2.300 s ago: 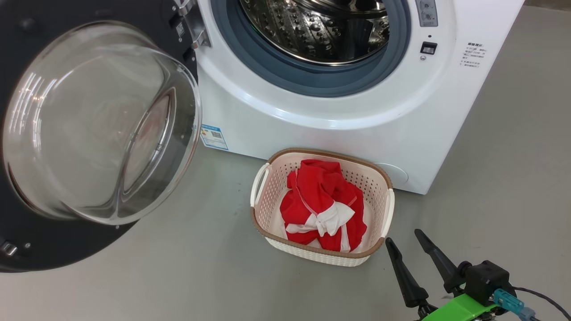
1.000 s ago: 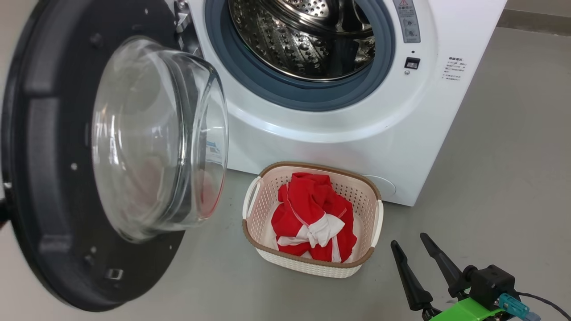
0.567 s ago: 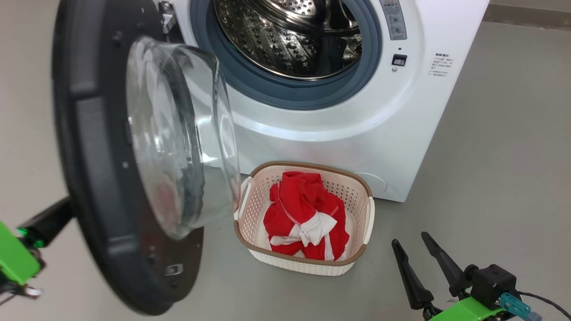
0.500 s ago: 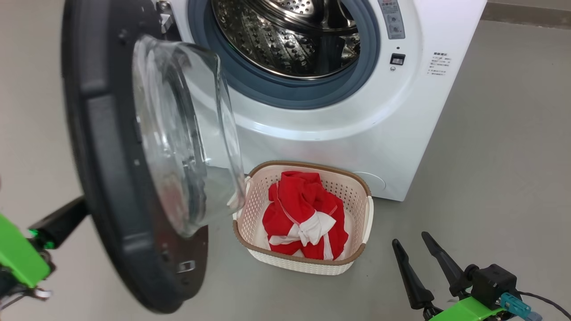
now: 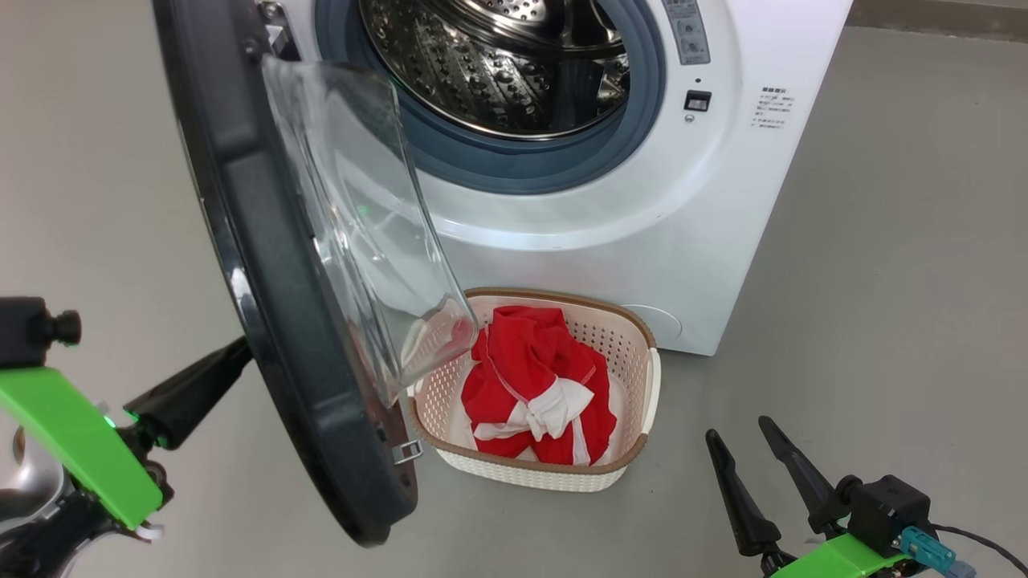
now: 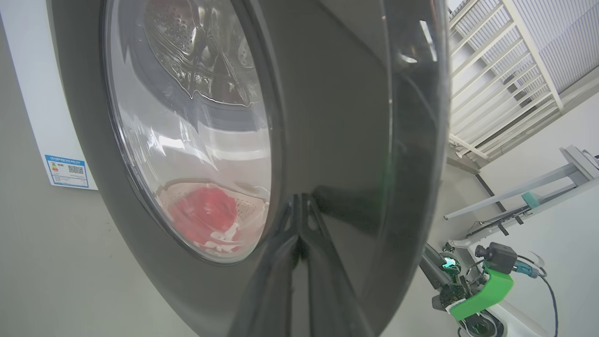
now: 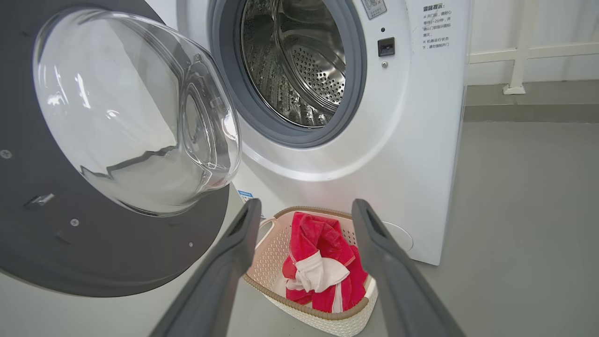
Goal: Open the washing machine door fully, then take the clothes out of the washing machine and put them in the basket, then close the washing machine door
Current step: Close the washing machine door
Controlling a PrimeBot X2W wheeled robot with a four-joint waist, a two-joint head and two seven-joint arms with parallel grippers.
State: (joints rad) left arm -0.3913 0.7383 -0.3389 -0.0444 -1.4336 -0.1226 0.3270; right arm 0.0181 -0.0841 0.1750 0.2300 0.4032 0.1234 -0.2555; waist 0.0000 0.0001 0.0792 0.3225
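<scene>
The washing machine door (image 5: pixel 265 265) stands about half open, nearly edge-on, its glass bowl (image 5: pixel 361 217) hanging over the basket's left end. My left gripper (image 5: pixel 237 357) is shut, its tips (image 6: pixel 299 243) pressed on the door's glossy black outer face. The washing machine (image 5: pixel 642 225) shows a steel drum (image 5: pixel 498 64) with no fabric visible in it. On the floor before it, the cream basket (image 5: pixel 630 345) holds the red and white clothes (image 5: pixel 530 377). At the lower right my right gripper (image 5: pixel 736 431) is open and holds nothing; it faces the basket (image 7: pixel 266 262) and clothes (image 7: pixel 323 262).
Grey floor lies all around. The door's lower edge (image 5: pixel 377 514) hangs well above the floor, left of the basket. A blue label (image 6: pixel 68 171) is on the machine's front. White railing (image 7: pixel 514 56) runs behind the machine, and a pale metal frame (image 6: pixel 514 192) stands off to one side.
The door has swung from wide open to about half shut. My shut left gripper has come into view behind it, against its outer face. The head camera has shifted; the right gripper has stayed put.
</scene>
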